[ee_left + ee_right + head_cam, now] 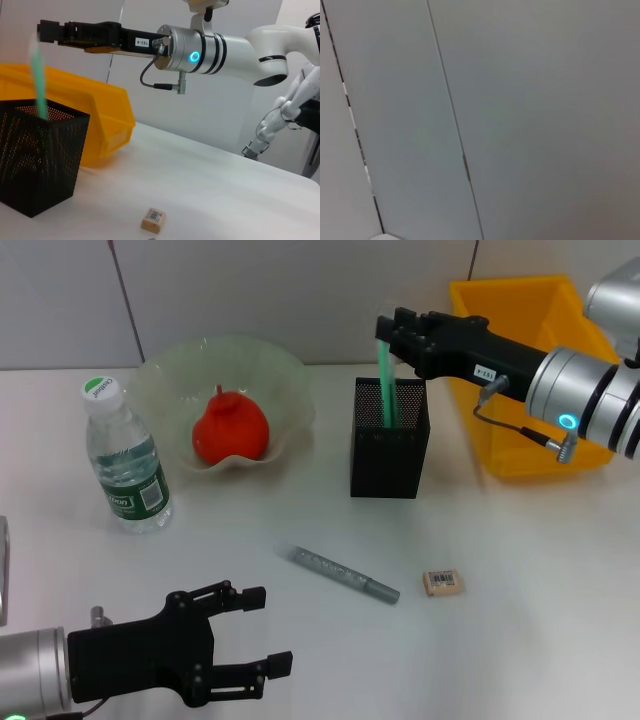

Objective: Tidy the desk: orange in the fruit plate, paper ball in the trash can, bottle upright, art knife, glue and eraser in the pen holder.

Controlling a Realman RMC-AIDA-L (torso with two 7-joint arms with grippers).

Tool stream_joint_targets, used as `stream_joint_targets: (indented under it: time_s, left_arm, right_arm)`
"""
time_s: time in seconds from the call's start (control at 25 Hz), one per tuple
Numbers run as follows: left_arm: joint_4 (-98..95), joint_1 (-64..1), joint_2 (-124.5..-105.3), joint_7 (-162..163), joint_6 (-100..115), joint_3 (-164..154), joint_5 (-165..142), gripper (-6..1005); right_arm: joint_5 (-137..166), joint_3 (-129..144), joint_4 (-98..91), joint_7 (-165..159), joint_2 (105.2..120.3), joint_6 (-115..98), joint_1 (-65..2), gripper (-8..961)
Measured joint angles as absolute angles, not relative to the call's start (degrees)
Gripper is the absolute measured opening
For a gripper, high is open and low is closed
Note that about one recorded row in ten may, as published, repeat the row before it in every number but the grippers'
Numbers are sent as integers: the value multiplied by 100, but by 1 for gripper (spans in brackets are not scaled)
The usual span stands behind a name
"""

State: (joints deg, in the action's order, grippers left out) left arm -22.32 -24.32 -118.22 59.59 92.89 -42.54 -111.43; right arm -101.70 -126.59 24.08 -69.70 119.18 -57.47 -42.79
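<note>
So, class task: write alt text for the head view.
The right gripper holds a green stick in the black pen holder. An orange sits in the fruit plate, and the left gripper hovers open.

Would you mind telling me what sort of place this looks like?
Probably a robot lab's mock desk: a plain white table against bare wall panels, with a mesh pen holder and a second white robot standing nearby.

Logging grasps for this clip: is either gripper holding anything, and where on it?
The right gripper pinches the top end of a thin green stick, its lower end inside the black mesh pen holder. The left gripper is open and holds nothing.
</note>
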Motion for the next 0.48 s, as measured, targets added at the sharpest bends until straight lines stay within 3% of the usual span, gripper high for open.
stream_joint_targets:
  time_s: [0.28, 0.48]
  left_arm:
    - [-2232, -2424, -11821, 5959, 9300, -4254, -11150, 861]
    - [-2232, -2425, -11821, 5958, 9300, -4254, -11154, 860]
  right_arm:
    - [-10170, -12554, 2408, -6969, 11919, -5752, -4244, 355]
    - [-10293, -12556, 2423, -6969, 11924, -5855, -4206, 595]
